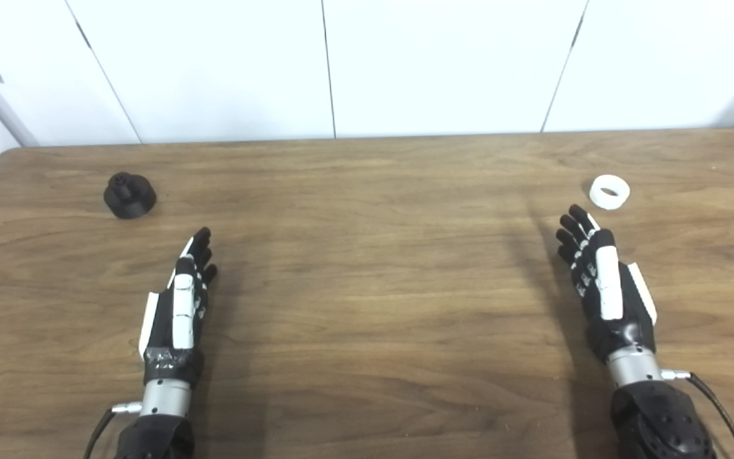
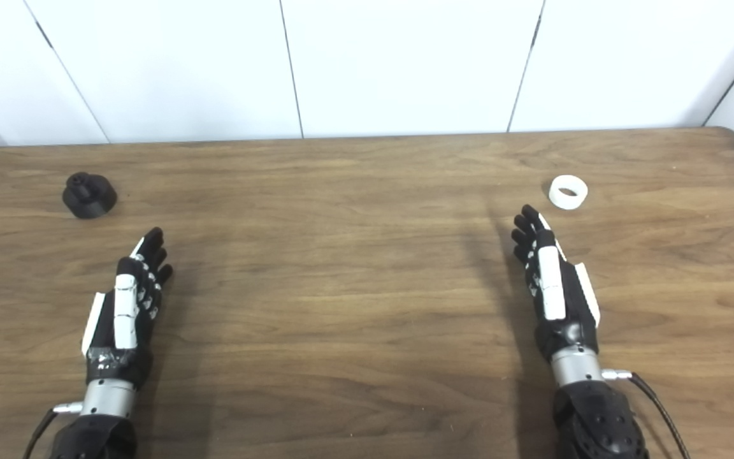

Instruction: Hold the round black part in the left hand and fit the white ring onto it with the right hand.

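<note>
- Left eye view: the round black part (image 1: 129, 196) sat far left on the tabletop (image 1: 367, 268), beyond the empty left hand (image 1: 179, 299), its fingers (image 1: 200, 252) extended, seemingly awaiting a reach.
- Right eye view: the white ring (image 2: 568, 192) lay just beyond the right hand (image 2: 555, 287), likewise open, nearest its assigned piece.

- The worktop (image 1: 367, 287) is showing brown wood with darker streaked grain.
- The part (image 1: 129, 196) is showing plain matte black.
- The ring (image 1: 610, 192) is showing plain white.
- The left hand (image 1: 179, 306) and right hand (image 1: 603, 287) are showing black with white strips, above silver wrists.
- The wall (image 1: 443, 64) is showing white panels parted by thin dark seams.
</note>
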Controlling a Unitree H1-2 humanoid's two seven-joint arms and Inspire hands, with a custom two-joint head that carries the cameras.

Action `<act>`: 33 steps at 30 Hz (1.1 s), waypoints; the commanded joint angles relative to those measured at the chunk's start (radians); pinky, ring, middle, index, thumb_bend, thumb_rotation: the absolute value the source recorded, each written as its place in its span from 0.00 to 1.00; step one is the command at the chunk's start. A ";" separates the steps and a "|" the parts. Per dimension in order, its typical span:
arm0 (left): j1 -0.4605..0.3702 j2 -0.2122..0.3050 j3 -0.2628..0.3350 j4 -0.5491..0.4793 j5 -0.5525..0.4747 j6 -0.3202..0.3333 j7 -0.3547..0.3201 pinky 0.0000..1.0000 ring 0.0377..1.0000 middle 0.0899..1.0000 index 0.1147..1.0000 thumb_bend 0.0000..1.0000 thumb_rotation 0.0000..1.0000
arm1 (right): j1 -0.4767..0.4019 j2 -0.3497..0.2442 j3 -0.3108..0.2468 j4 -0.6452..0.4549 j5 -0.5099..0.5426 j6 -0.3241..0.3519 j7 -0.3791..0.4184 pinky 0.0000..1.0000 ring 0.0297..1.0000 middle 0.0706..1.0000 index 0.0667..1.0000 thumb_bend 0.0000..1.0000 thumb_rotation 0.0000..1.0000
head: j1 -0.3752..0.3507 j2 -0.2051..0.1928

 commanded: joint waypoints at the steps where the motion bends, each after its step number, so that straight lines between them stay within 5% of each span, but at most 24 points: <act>1: -0.013 0.012 -0.006 -0.006 0.005 0.006 -0.001 1.00 1.00 0.99 0.95 0.54 1.00 | -0.019 -0.007 0.006 -0.003 -0.004 -0.018 0.002 1.00 0.94 0.93 0.93 0.55 1.00 | 0.003 -0.001; 13: -0.013 0.012 -0.007 -0.005 0.002 0.005 -0.002 1.00 1.00 0.99 0.96 0.55 1.00 | -0.017 -0.010 0.009 -0.007 0.003 -0.016 0.006 1.00 0.94 0.93 0.93 0.55 1.00 | 0.007 -0.012; 21: 0.003 -0.009 -0.033 0.002 0.046 -0.013 0.013 1.00 1.00 0.98 0.94 0.55 1.00 | 0.004 -0.032 -0.001 0.003 0.014 -0.030 0.018 1.00 0.94 0.93 0.92 0.51 1.00 | 0.133 -0.104; 33: 0.009 -0.041 -0.068 0.062 0.115 -0.082 0.051 1.00 1.00 0.99 0.96 0.49 1.00 | 0.010 -0.077 -0.003 0.117 0.065 -0.157 0.075 1.00 0.96 0.94 0.93 0.55 1.00 | 0.242 -0.220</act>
